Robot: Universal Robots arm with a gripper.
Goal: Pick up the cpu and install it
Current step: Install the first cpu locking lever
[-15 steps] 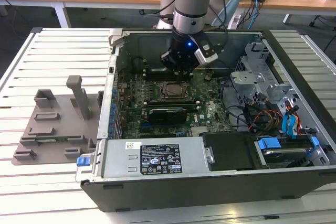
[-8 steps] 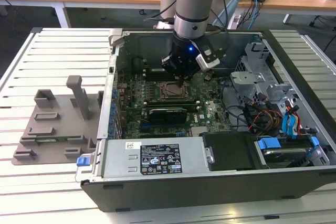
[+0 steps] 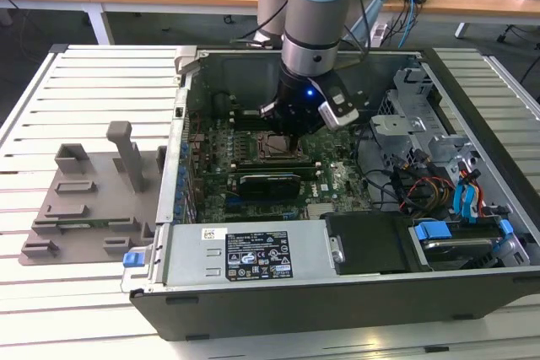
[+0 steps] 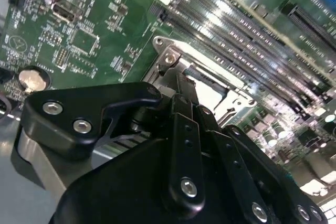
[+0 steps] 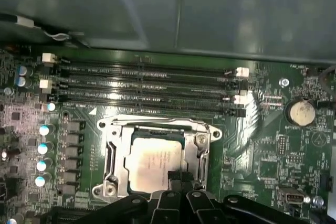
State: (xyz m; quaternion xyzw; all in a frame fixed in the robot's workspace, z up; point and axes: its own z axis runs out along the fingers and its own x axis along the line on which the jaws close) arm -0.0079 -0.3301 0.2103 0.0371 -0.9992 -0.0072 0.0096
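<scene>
Step in hand: seating the cpu (image 5: 157, 163) in the socket frame (image 5: 113, 161) of the motherboard (image 5: 252, 145); judged from the chip lying inside the frame with the gripper (image 5: 178, 179) right above it.
Gripper position: in the exterior view the gripper (image 3: 291, 128) hangs over the middle of the open computer case (image 3: 253, 292), which lies on the slatted bench (image 3: 84, 90).
Gripper state: closed or very nearly so, but cannot tell if empty; the fingertips meet the chip's edge at about 5 o'clock in the first wrist view, but whether they pinch it is hidden.
Technique: keep the chip flat and square to the frame; any tilt risks the contacts beneath. Lower or release straight along the vertical, no sideways drag.
Clearance: memory slots (image 5: 142, 85) lie just beyond the frame at 12 o'clock; keep the linkage off them.
Cpu appearance: flat, square, pale silver lid with faint print, thin darker rim.
Cpu location: within the metal frame, apparently level.
Bystander item: grey tray (image 3: 93, 200) at 9 o'clock of the case.
</scene>
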